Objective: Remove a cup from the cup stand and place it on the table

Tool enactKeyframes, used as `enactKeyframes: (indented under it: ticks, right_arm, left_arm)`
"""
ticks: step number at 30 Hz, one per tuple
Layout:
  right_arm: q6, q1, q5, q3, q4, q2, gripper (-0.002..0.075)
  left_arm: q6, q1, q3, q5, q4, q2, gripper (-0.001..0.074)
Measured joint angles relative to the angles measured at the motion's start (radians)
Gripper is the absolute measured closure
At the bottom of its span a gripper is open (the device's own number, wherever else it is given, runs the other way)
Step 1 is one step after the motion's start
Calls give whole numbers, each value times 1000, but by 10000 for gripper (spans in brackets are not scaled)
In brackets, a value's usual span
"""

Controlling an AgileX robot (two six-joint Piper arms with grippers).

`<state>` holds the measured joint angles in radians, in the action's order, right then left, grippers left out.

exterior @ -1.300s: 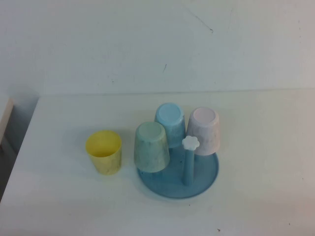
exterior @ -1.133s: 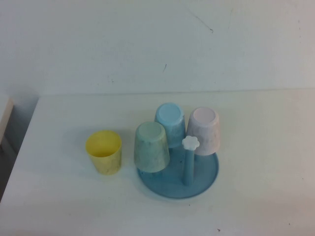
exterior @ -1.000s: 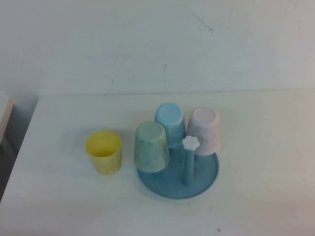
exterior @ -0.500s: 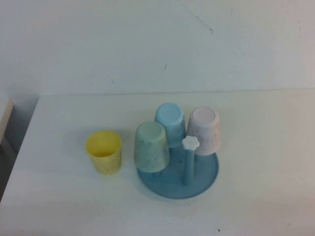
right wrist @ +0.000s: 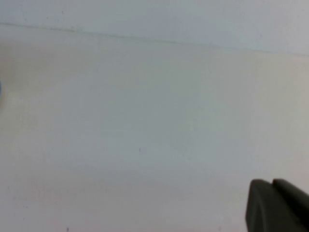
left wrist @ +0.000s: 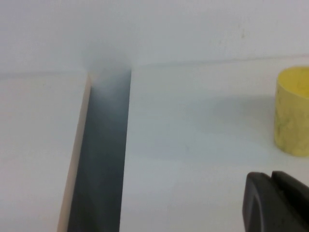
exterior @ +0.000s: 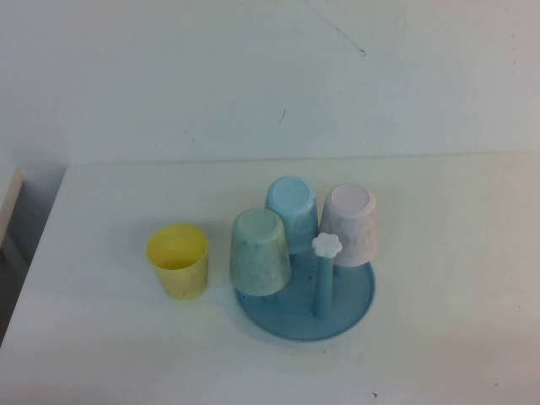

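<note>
The pale pink speckled cup (exterior: 352, 224) sits upside down on a peg at the right of the round blue cup stand (exterior: 359, 308). A mint-green tumbler (exterior: 259, 251) and a light blue tumbler (exterior: 292, 211) also sit upside down on it, and one free peg with a white flower knob (exterior: 326, 245) stands at the front. Neither arm shows in the high view. My left gripper (left wrist: 272, 177) is shut over the white table (left wrist: 193, 145), near the yellow tumbler (left wrist: 292, 110). My right gripper (right wrist: 272, 183) is shut over bare table (right wrist: 145, 121).
The yellow tumbler (exterior: 178, 260) stands upright on the table (exterior: 447, 236) left of the stand. A dark gap (left wrist: 104, 154) separates the table's left edge from a neighbouring surface. A white wall (exterior: 253, 67) rises behind the table.
</note>
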<state>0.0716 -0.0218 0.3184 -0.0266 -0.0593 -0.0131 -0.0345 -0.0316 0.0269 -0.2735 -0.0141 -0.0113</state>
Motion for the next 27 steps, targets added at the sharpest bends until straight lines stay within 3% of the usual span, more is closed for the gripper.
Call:
enactKeyframes:
  ticks: [10,15,19,27]
  right_arm:
    - [0,0,-547,0,-11,0,728]
    - [0,0,-779,0,-11,0,728]
    - [0,0,-877,0,-3,0,728]
    - [0,0,-833,0,-39,0,729]
  left_arm:
    - [0,0,1,587,0,0,737]
    - [0,0,1,781,0,0,737]
    - [-2,0,1,824,0,0,737]
    - [-36,0,1,803,0,0,737]
